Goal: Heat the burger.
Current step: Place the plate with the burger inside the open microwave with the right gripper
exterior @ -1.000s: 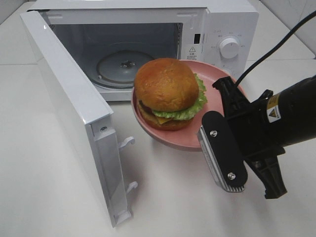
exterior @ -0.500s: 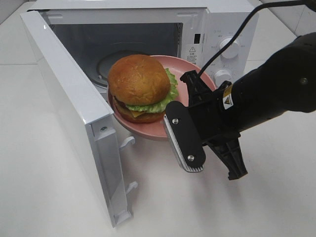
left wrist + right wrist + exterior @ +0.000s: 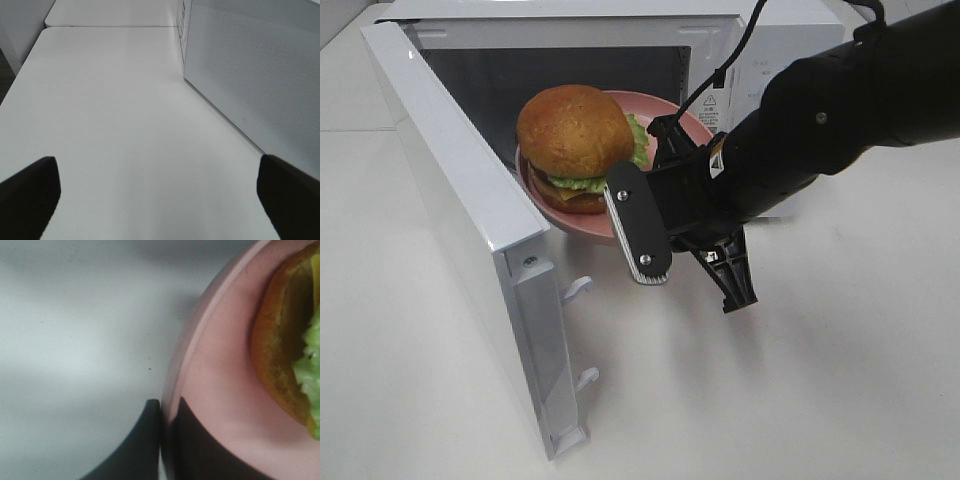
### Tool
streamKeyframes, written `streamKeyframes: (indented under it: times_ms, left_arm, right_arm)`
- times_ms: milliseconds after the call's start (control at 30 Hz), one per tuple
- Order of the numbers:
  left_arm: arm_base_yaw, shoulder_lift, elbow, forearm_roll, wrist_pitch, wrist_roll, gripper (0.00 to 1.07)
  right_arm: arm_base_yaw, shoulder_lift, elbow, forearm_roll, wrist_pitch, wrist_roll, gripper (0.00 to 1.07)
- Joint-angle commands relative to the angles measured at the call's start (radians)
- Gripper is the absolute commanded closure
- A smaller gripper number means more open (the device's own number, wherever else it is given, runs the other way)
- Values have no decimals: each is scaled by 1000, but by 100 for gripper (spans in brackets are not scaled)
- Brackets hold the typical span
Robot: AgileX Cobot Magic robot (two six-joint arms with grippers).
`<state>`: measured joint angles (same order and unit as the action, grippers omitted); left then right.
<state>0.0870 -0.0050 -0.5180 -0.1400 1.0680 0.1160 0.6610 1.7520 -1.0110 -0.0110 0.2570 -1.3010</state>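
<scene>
The burger [image 3: 574, 142] with golden bun, green lettuce and yellow cheese sits on a pink plate [image 3: 582, 226] held in the air at the mouth of the open white microwave [image 3: 740, 60]. My right gripper [image 3: 655, 205] is shut on the plate's near rim. In the right wrist view the fingers [image 3: 145, 440] pinch the plate rim [image 3: 200, 365], with the burger [image 3: 287, 355] beside them. My left gripper [image 3: 155, 195] is open and empty over bare table, next to the microwave's door [image 3: 250, 75].
The microwave door [image 3: 470, 220] stands open to the left, its latch hooks toward the front. The control knobs [image 3: 760, 75] are mostly hidden behind my right arm. White table [image 3: 820, 400] lies around.
My right gripper has carried the plate with the burger left and back, from in front of the microwave to its opening. The left arm view has no earlier frame.
</scene>
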Motion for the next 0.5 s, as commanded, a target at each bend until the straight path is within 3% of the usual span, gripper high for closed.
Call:
streamKeyframes:
  times_ms: [33,500]
  left_arm:
    - [1,-14,2,0,2,-4,6]
    - [1,-14,2,0,2,-4,6]
  right_arm:
    - [-7,15,-49,11,-47,-4,107]
    - [-16,145,-215,48,-21,-4,107]
